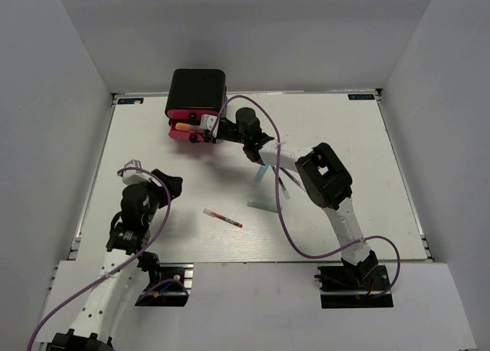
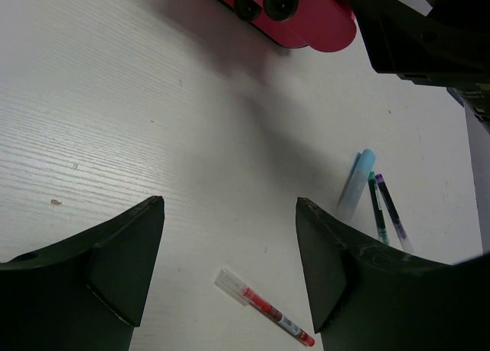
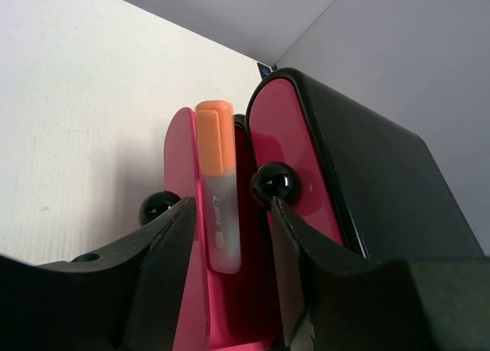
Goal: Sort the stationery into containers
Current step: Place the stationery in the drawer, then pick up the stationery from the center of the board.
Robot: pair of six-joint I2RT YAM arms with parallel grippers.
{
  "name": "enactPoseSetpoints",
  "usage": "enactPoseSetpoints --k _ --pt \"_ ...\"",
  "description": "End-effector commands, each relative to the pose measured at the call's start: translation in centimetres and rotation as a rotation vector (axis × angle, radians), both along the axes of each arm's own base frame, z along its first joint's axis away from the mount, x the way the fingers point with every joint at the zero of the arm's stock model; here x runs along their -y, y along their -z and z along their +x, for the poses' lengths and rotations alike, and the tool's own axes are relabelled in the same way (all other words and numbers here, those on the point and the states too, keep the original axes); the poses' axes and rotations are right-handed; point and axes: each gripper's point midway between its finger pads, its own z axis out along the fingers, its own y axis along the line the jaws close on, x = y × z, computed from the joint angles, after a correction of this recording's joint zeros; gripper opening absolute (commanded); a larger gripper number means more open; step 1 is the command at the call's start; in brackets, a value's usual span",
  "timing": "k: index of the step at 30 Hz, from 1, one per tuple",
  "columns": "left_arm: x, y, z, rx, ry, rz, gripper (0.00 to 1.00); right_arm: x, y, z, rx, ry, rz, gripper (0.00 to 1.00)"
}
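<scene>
The black cabinet [image 1: 197,89] stands at the back with a pink drawer [image 1: 188,133] pulled out. An orange highlighter [image 3: 216,184] lies in that open drawer [image 3: 178,159]; it also shows from above [image 1: 184,126]. My right gripper [image 3: 232,205] is open, its fingers on either side of the highlighter without touching it, one tip next to a black knob [image 3: 272,184]. My left gripper [image 2: 230,204] is open and empty above the table, the red-and-clear pen [image 2: 264,308] below it. A light-blue highlighter [image 2: 356,184] and two dark pens [image 2: 385,209] lie to the right.
A greenish item [image 1: 262,205] lies mid-table beside the right arm's purple cable [image 1: 277,205]. Grey walls enclose the table on three sides. The right arm [image 1: 325,175] stretches over the pens towards the cabinet.
</scene>
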Motion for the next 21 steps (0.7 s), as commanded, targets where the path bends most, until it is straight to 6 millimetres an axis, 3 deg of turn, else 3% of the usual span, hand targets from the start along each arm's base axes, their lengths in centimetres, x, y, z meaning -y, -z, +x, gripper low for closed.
enactPoseSetpoints --k 1,7,9,11,12,13,14,15,18,20,21 --pt "0.1 0.4 0.0 -0.005 0.003 -0.004 0.8 -0.1 -2.3 -0.1 0.055 0.001 0.053 0.5" --pt "0.1 0.2 0.0 0.002 0.003 -0.005 0.8 0.0 -3.0 -0.3 0.066 0.001 0.065 0.48" --pt "0.1 0.2 0.0 0.002 0.003 -0.005 0.8 0.5 -4.7 -0.9 0.077 -0.003 0.092 0.44" --pt "0.1 0.2 0.0 0.002 0.003 -0.005 0.8 1.2 -4.5 -1.3 0.042 0.001 0.094 0.35" --pt "0.1 0.2 0.0 0.002 0.003 -0.005 0.8 2.0 -7.0 -1.6 0.063 0.006 0.12 0.31" --pt "0.1 0.2 0.0 0.002 0.003 -0.005 0.8 2.4 -7.4 -1.9 0.053 0.007 0.117 0.27" --pt "0.3 0.2 -0.1 0.002 0.013 -0.008 0.8 3.0 -5.5 -2.5 0.001 0.008 0.08 0.18" --pt "0.3 -0.1 0.1 0.014 0.013 -0.01 0.8 4.3 -8.0 -3.2 0.012 -0.004 0.09 0.15" --pt "0.8 0.0 0.2 0.017 0.032 -0.027 0.8 7.6 -6.1 -6.5 -0.07 -0.088 0.003 0.01" --pt "0.8 -0.3 0.3 0.028 0.032 -0.029 0.81 9.8 -6.1 -7.0 -0.055 -0.103 -0.044 0.01" --pt "1.0 -0.2 0.4 0.026 0.042 -0.032 0.81 11.2 -3.3 -9.0 -0.203 -0.159 -0.148 0.01"
